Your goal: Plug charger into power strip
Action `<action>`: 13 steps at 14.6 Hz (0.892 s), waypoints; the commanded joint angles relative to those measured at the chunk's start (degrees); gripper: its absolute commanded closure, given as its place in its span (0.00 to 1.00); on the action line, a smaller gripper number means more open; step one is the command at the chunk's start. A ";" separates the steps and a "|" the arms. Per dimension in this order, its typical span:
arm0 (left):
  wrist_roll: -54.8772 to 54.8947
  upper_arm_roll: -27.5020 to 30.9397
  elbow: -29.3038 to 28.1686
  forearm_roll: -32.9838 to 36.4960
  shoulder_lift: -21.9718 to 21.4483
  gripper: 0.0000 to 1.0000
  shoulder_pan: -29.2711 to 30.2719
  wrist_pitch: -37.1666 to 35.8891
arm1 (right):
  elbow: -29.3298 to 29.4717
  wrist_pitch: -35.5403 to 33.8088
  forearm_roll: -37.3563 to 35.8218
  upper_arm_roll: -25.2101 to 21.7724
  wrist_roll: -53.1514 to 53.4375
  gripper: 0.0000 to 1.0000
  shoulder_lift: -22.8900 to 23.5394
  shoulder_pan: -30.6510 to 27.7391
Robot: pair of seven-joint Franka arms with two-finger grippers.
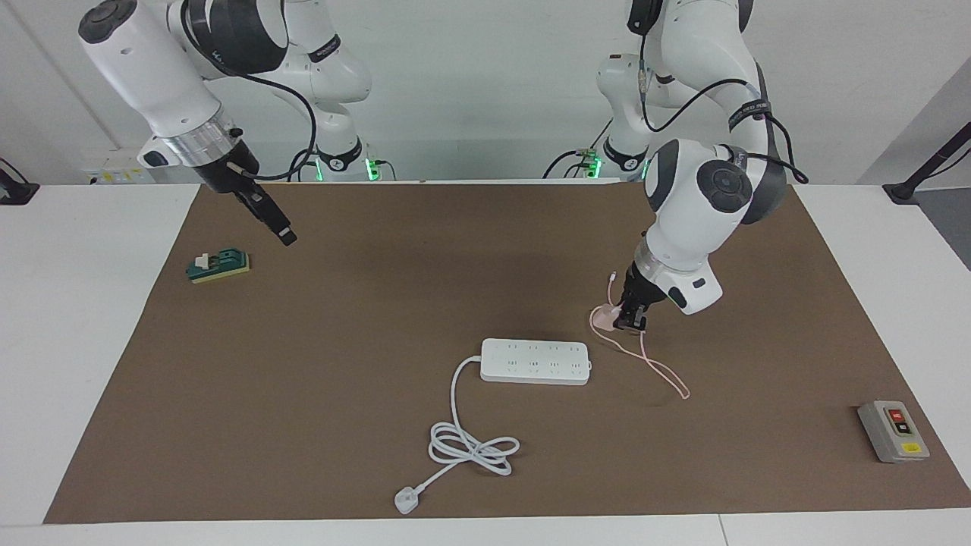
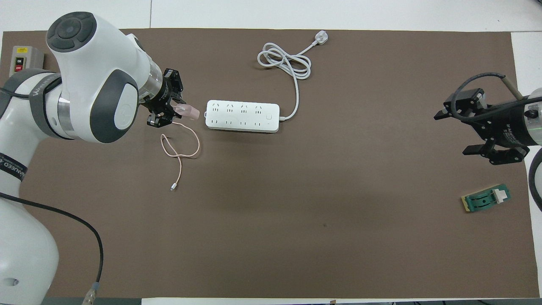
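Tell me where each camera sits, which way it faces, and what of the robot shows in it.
Facing view: high across the table, looking at the robots; both arms and bases show; left gripper holds the charger beside the power strip.
Overhead view: above the robots' end, looking forward and down; the left arm's forearm and the right gripper show.
Shared: charger, power strip, grey button box, green part, half a turn apart.
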 commanded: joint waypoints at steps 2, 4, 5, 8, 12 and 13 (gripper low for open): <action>-4.20 -0.16 -1.22 1.42 1.22 1.00 -0.03 2.30 | 1.68 -1.50 -8.96 0.05 -1.34 0.00 -0.10 2.75; -5.43 -0.16 -0.96 2.73 2.79 1.00 -0.29 3.52 | 2.20 -4.22 -9.44 0.41 -0.99 0.00 0.43 2.23; -6.75 -0.16 -0.70 3.87 4.11 1.00 -0.55 4.74 | 2.20 -4.41 -9.26 0.23 -0.99 0.00 0.52 2.05; -11.14 -0.16 1.41 5.54 8.07 1.00 -3.71 5.64 | 6.23 -8.35 -9.35 -0.73 -1.08 0.00 1.66 2.14; -15.10 -0.07 2.90 7.13 8.60 1.00 -6.35 4.58 | 6.77 -9.16 -9.70 -1.26 -0.90 0.00 2.36 2.14; -15.54 -0.16 3.43 7.83 8.43 1.00 -6.45 2.75 | 6.86 -9.07 -9.70 -1.70 -0.99 0.00 2.36 2.14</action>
